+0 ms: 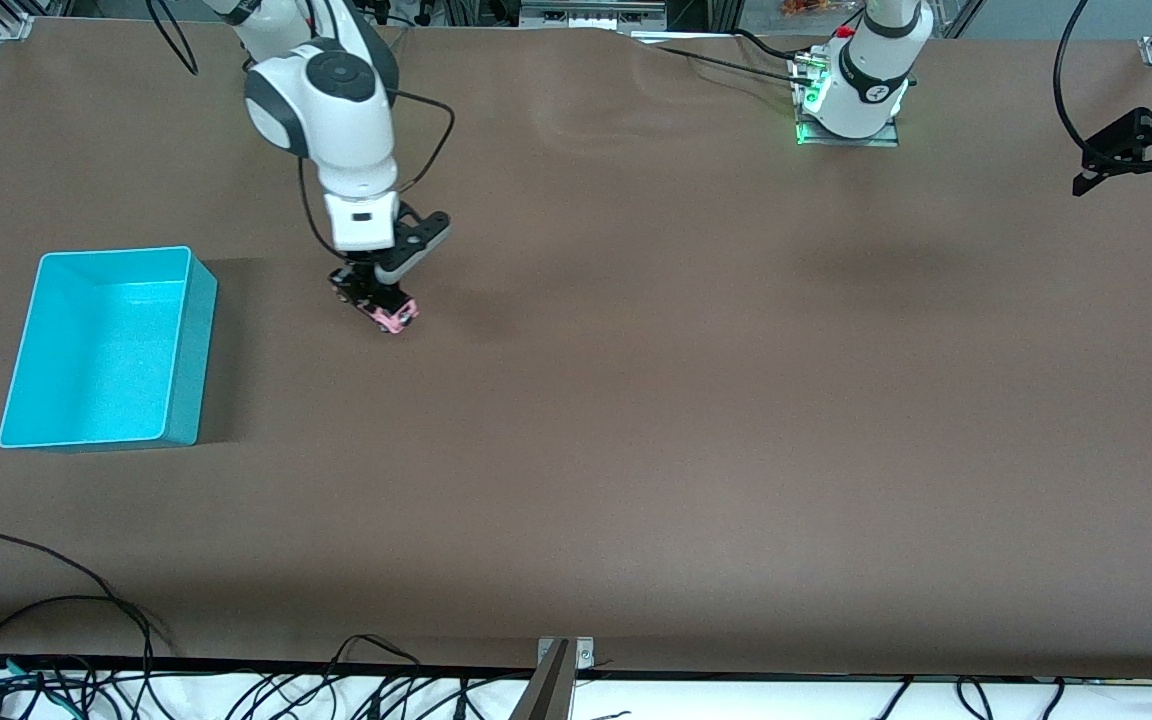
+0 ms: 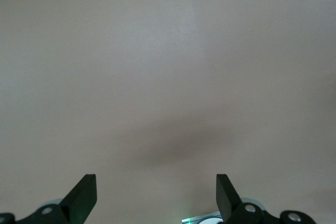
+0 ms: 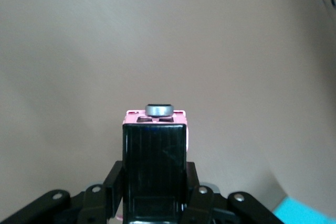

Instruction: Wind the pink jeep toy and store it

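Observation:
The pink jeep toy (image 1: 386, 306) is small and boxy, with a black roof and dark wheels. It is held up over the brown table beside the turquoise bin (image 1: 108, 345), toward the right arm's end. My right gripper (image 1: 373, 287) is shut on it from above. In the right wrist view the black roof of the pink jeep toy (image 3: 155, 153) fills the space between the fingers (image 3: 112, 181), which press on both its sides. My left gripper (image 1: 1126, 152) is held up over the table edge at the left arm's end, open with nothing between its fingertips (image 2: 84, 195).
The turquoise bin is open-topped and has nothing in it. The left arm's base (image 1: 861, 85) stands at the table's back edge. Cables (image 1: 56, 640) hang along the edge nearest the front camera. A corner of the turquoise bin (image 3: 310, 211) shows in the right wrist view.

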Motion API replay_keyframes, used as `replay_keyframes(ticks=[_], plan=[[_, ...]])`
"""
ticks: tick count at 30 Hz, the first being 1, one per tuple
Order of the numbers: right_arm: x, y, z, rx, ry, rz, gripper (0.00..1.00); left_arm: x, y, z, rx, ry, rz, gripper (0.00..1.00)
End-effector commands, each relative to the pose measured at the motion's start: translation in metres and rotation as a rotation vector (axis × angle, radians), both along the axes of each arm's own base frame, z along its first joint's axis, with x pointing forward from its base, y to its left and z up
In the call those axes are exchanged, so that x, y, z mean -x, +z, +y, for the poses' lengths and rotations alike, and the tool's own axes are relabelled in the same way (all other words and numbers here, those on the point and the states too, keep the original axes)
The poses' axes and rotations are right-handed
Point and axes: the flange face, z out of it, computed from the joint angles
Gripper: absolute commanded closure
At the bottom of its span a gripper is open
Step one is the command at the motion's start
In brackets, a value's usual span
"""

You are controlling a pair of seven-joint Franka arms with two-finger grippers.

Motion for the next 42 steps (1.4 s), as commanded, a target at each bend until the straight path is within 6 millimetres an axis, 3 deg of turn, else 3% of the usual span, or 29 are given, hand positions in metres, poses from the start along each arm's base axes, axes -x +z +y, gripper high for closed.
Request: replay_keyframes(ticks=[1,7,11,16,20,25,31,36,42], plan=[[-0.002,0.006,-0.022,-0.032,-0.047,0.076,0.89,-0.002,0.006,0.002,-0.014,0.01,0.005,0.0],[-0.021,0.026,-0.056,-0.11,-0.072,0.195,0.88,-0.002,0.006,0.002,-0.014,0.01,0.005,0.0],[-0.039,0.038,-0.098,-0.162,-0.081,0.272,0.88,-0.003,0.007,0.002,-0.014,0.01,0.003,0.0],[-0.051,0.071,-0.133,-0.168,-0.071,0.351,0.88,-0.002,0.006,0.003,-0.013,0.024,0.005,0.0],[-0.063,0.091,-0.174,-0.173,-0.04,0.383,0.88,-0.003,0.007,0.002,-0.014,0.039,0.003,0.0],[-0.066,0.092,-0.245,-0.196,0.017,0.392,0.87,-0.003,0.006,0.002,-0.014,0.039,0.005,0.0],[-0.063,0.089,-0.311,-0.205,0.116,0.402,0.87,-0.003,0.007,0.002,-0.015,0.057,0.003,0.0],[-0.059,0.08,-0.356,-0.207,0.214,0.411,0.87,-0.003,0.006,0.002,-0.016,0.094,0.004,0.0],[-0.055,0.065,-0.394,-0.19,0.341,0.43,0.87,-0.003,0.007,0.001,-0.015,0.097,0.003,0.0]])
